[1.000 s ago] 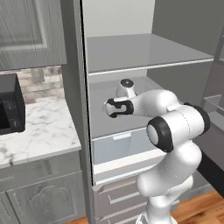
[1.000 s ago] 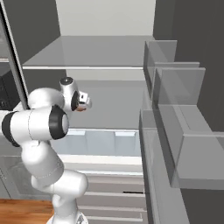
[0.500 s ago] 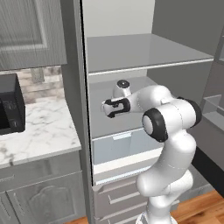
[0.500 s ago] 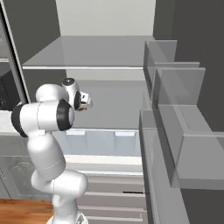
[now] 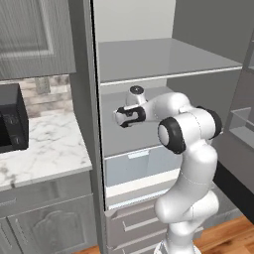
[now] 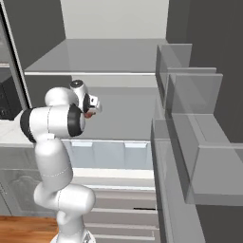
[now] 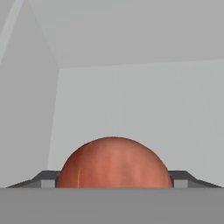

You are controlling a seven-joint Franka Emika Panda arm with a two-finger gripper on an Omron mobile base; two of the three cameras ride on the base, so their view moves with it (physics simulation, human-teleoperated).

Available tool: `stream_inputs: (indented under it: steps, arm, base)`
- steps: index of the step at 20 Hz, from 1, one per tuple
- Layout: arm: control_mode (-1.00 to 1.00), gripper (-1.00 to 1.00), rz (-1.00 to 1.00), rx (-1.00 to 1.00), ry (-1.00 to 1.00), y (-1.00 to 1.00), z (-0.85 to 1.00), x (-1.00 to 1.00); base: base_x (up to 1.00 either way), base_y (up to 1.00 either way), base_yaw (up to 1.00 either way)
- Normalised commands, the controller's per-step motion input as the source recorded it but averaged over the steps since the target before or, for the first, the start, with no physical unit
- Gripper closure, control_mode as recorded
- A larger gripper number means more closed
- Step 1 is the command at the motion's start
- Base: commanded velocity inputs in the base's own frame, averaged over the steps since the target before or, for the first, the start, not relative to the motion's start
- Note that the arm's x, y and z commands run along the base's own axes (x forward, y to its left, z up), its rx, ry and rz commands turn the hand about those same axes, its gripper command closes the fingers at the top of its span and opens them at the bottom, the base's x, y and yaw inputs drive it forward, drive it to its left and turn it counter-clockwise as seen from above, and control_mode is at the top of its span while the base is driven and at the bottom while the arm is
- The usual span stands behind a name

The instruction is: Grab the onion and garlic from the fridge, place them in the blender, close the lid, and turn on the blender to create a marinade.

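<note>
One onion [image 7: 113, 162], low centre of the hand view, sits clenched between both finger tips [image 7: 46, 178] of the gripper [image 6: 91, 108], at left of the right base view, inside the fridge [image 5: 149, 59]. Judged light, firm and smooth-skinned, it may slip; a hold across its widest girth suits best.

One onion [image 7: 113, 162], one fridge [image 5: 149, 64], one black appliance [image 5: 11, 124] and some pale drawers [image 6: 109, 154].
</note>
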Motion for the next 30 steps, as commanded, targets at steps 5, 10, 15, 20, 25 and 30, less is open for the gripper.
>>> stream_inputs:
  steps: [5,10,15,20,25,30]
  arm:
    - [-1.0,1.0,0.0,0.0,-0.01,0.0,-0.03,-0.06]
    - [-1.0,1.0,0.0,0.0,0.0,-0.1,0.03,-0.79]
    - [-1.0,1.0,0.0,0.0,-0.05,-0.35,0.3,-1.0]
    - [-1.0,1.0,-0.01,0.0,-0.03,-0.47,0.74,-1.0]
    - [-1.0,1.0,-0.03,0.0,-0.01,-0.32,1.0,-1.0]
    - [-1.0,1.0,-0.03,0.0,0.0,-0.17,1.0,-1.0]
  base:
    - [0.0,0.0,0.0]
    - [0.0,0.0,0.0]
    - [0.0,0.0,0.0]
    - [0.0,0.0,0.0]
    - [0.0,0.0,0.0]
    - [0.0,0.0,0.0]
